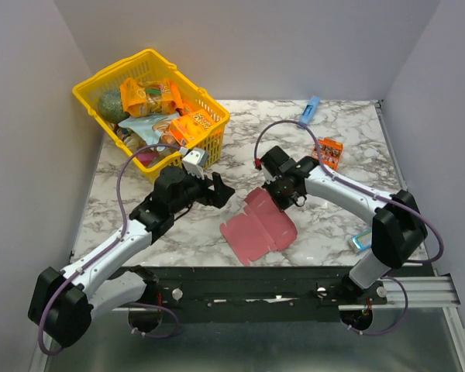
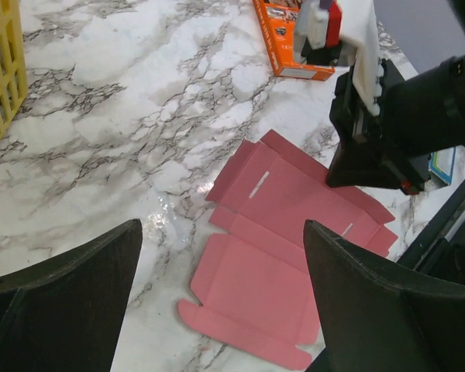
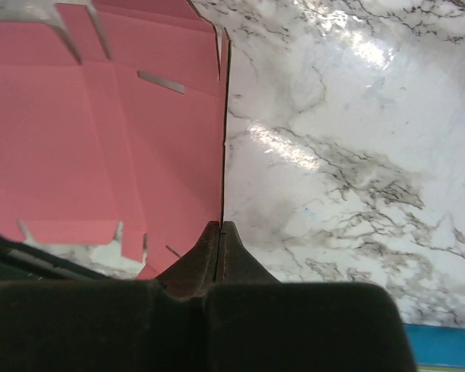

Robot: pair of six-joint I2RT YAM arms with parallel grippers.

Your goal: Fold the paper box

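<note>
Item one: a plain pink thin-card paper box (image 1: 257,225), an unfolded cut-out sheet with flaps and slots. It lay on the white-and-grey marbled tabletop (image 1: 349,209), around the middle and close to the near edge. Most of the sheet was flat. Along its far right side, one flap stood on edge.

Item two: the right gripper (image 1: 277,194), black. Its jaws were clenched on that raised edge of the paper box; in the wrist view the card ran straight into the closed fingertips (image 3: 219,229).

Item three: the left gripper (image 1: 221,190), black. Its jaws were spread wide with nothing between them, and it hung over bare marble just beside the sheet's far left corner. Its fingers (image 2: 62,302) were clear of the card.

Item four: an orange printed flat box (image 1: 328,153), lying toward the right edge of the tabletop, beyond the right gripper.

Item five: a slim blue box (image 1: 310,110), at the far edge, right of centre.

Item six: a yellow plastic lattice basket (image 1: 151,62), at the far left corner, heaped with assorted snack packets.

Item seven: a small blue-rimmed flat object (image 1: 362,242), near the right edge beside the right arm; its kind could not be made out.
</note>
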